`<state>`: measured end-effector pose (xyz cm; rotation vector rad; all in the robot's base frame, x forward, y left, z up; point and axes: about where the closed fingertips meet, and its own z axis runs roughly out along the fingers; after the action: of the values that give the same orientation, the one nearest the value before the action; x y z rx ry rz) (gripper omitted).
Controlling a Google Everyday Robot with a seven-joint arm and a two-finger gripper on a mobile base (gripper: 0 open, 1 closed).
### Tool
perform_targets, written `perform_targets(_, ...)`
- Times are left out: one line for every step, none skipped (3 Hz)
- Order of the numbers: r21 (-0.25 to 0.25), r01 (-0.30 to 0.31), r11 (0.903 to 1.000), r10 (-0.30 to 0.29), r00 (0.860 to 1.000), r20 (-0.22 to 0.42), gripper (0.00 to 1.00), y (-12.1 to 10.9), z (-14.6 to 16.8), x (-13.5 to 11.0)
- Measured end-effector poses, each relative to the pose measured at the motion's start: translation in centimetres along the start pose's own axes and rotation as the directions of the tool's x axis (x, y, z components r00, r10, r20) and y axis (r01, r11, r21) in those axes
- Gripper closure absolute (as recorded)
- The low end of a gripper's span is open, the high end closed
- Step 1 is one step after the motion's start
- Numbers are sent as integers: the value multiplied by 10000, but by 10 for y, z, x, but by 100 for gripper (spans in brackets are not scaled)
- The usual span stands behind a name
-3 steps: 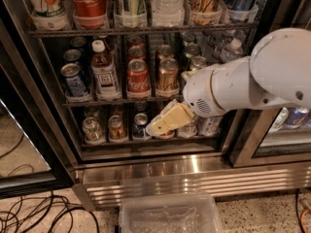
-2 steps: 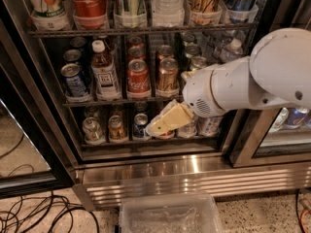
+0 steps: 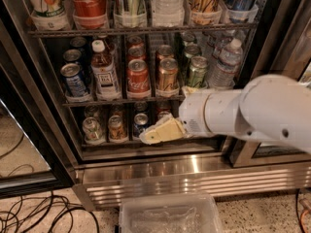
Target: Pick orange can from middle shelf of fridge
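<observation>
The orange can (image 3: 167,76) stands upright at the front of its lane on the middle shelf (image 3: 121,101) of the fridge (image 3: 58,130). A red Coca-Cola can (image 3: 138,78) is to its left and a green can (image 3: 197,72) to its right. My gripper (image 3: 156,133), cream-coloured on a white arm (image 3: 252,111), hangs in front of the lowest rack. It is below the orange can, slightly to its left, and not touching it.
A blue can (image 3: 74,79) and a tea bottle (image 3: 104,72) stand at the left of the middle shelf, a water bottle (image 3: 226,64) at the right. Small cans (image 3: 116,128) fill the lowest rack. A clear plastic bin (image 3: 170,216) and cables (image 3: 39,213) lie on the floor.
The white arm has dropped lower in front of the fridge, and the gripper has sunk slightly. The cans have not moved.
</observation>
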<state>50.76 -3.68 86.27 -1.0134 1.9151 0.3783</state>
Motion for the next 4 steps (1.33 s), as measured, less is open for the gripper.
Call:
perform_targets(606,-791,9950,729,9924,991,0,3,13,25)
perform_targets(1488,-1698,9742,1382,9697,2015,0,-18,21,56)
perform_targets(1867,-2139,9589,1620,9523,2587,0,-28,23,56)
perform_targets(1856,-2133,9592,1617,9523,2587,0,-27,23,55)
